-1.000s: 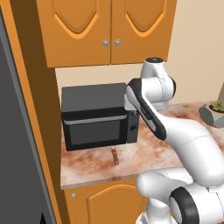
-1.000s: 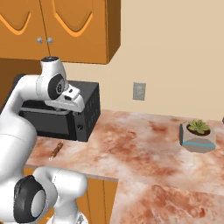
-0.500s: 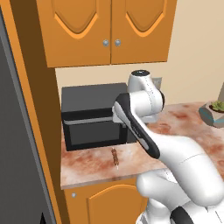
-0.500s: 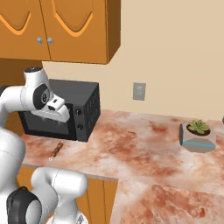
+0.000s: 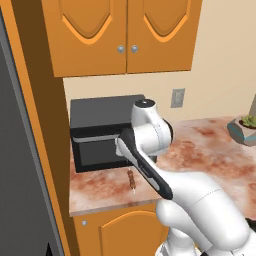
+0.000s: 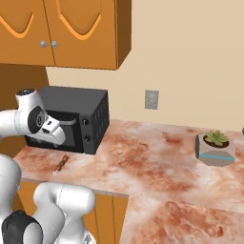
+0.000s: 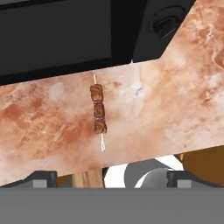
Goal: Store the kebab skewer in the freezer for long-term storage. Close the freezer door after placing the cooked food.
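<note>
Left base view: dark grey flat slab of the freezer door (image 5: 15,175) runs down the left edge, smooth, no handle showing here. Next to it a tall orange wood panel, then glossy orange wall cabinets (image 5: 122,32) with arched insets and two small round metal knobs. Below them a boxy matte-black microwave (image 5: 100,132) sits at the left end of the counter (image 5: 210,150), against the back wall. Counter top is mottled red-brown and cream stone, polished. The kebab skewer (image 5: 131,178) lies flat on it, just in front of the microwave, near the front edge, apart from the microwave: thin pale stick, lumpy brown meat chunks. White rounded arm rises from lower right and bends over that spot. Small grey wall socket (image 5: 177,98) on the beige wall; potted plant (image 5: 245,129) at the far right.

Right base view: skewer (image 6: 62,162) near the counter's left front corner; microwave side has a grid of vent holes; succulent in a squat grey pot with a blue band (image 6: 216,148), well apart to the right.

Hand view: gripper (image 7: 112,179) hangs above the counter, its two dark blocky tips spread wide apart, nothing between them. Skewer (image 7: 98,109) shows three rough chunks, bare stick at both ends, lying crosswise to the microwave's front edge.
</note>
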### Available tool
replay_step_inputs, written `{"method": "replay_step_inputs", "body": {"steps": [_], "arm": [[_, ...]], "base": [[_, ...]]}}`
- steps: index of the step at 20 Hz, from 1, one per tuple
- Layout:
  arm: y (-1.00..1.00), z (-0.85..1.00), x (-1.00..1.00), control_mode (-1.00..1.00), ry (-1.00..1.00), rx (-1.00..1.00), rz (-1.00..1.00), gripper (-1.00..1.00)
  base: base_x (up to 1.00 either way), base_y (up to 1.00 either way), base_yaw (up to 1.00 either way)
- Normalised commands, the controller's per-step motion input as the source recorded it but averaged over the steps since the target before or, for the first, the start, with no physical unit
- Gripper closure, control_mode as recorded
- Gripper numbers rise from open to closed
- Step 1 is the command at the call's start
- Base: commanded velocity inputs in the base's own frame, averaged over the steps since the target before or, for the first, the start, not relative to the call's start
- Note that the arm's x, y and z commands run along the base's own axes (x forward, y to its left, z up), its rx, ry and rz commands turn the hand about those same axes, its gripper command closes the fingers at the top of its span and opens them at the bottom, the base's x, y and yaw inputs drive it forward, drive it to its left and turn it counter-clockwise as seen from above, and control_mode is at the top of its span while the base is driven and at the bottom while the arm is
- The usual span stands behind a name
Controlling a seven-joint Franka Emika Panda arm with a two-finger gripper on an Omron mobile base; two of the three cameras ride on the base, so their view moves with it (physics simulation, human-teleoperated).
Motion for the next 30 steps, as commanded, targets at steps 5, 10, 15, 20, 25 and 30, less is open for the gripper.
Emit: {"method": "replay_step_inputs", "body": {"steps": [5, 10, 15, 20, 25, 30], "arm": [[0.00, -0.42, 0.07, -1.00, 0.11, 0.00, 0.18, -1.00], [0.13, -0.51, 0.17, -1.00, 0.12, -0.02, 0.01, -1.00], [0.05, -0.48, 0.22, -1.00, 0.08, -0.02, 0.00, -1.00], [0.00, -0.44, 0.27, -1.00, 0.00, -0.02, 0.00, -1.00], [0.00, -0.44, 0.25, -1.00, 0.00, -0.02, -0.01, -1.00], [0.00, -0.44, 0.20, -1.00, 0.04, -0.01, -0.02, -1.00]], "base": [[0.00, 0.00, 0.00], [0.00, 0.00, 0.00], [0.00, 0.00, 0.00], [0.00, 0.00, 0.00], [0.00, 0.00, 0.00], [0.00, 0.00, 0.00]]}}
